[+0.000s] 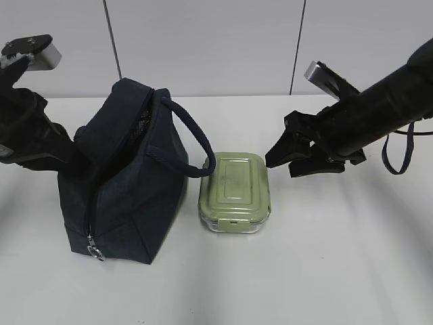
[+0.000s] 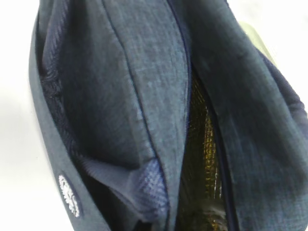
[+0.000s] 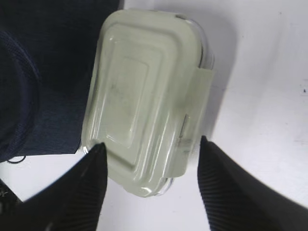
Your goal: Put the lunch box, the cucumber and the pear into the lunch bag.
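Note:
The navy lunch bag (image 1: 128, 196) stands left of centre with its top zipper open, and its fabric (image 2: 144, 86) fills the left wrist view around a dark gap with shiny lining (image 2: 204, 144). My left gripper (image 1: 71, 145) is shut on the bag's left top edge, its fingers hidden in the wrist view. The lunch box (image 1: 235, 193) with its pale green lid (image 3: 144, 96) sits on the table just right of the bag. Just right of the box's right end my right gripper (image 1: 281, 166) hovers open, its fingertips (image 3: 98, 149) near that end without touching it. The cucumber and the pear are out of view.
The bag's thick loop handle (image 1: 196, 135) arches toward the lunch box. A metal ring pull (image 1: 95, 252) hangs at the bag's front lower corner. The white table (image 1: 325, 271) runs back to a wall.

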{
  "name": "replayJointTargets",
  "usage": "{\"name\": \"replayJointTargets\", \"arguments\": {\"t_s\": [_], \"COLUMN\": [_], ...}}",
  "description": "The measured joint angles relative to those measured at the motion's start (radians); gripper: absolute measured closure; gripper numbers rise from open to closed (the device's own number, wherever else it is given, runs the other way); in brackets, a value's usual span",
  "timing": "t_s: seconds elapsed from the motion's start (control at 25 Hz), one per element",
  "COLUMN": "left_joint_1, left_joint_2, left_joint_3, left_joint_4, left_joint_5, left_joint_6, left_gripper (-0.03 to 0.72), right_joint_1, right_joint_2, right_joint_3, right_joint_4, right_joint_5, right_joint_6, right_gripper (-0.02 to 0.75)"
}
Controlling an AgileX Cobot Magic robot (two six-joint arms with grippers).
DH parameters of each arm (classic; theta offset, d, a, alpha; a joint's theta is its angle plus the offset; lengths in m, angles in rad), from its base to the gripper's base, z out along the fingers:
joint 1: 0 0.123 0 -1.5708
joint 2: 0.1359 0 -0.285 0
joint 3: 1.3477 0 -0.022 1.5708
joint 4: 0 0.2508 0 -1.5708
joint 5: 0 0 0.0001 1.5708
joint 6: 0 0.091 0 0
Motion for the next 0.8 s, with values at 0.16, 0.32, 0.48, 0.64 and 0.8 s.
{"name": "replayJointTargets", "arguments": {"t_s": [0.16,0.32,0.48,0.64,0.8], "left_joint_1": [0.000,0.000,0.000,0.000,0.000], "left_joint_2": [0.000,0.000,0.000,0.000,0.000], "left_joint_3": [0.000,0.000,0.000,0.000,0.000], "left_joint_4": [0.000,0.000,0.000,0.000,0.000], "left_joint_5": [0.001,0.002,0.002,0.003,0.003], "left_joint_6": [-0.010,-0.014,-0.015,-0.018,-0.019], "left_gripper": [0.687,0.687,0.687,0.687,0.687], "right_joint_1": [-0.074,-0.107,-0.107,-0.107,-0.107], "right_joint_2": [0.078,0.137,0.170,0.174,0.208], "right_joint_3": [0.000,0.000,0.000,0.000,-0.012], "right_joint_4": [0.124,0.209,0.255,0.271,0.278], "right_joint_5": [0.096,0.136,0.143,0.149,0.165], "right_joint_6": [-0.123,-0.228,-0.289,-0.333,-0.345], "right_gripper": [0.273,0.274,0.274,0.274,0.274]}}
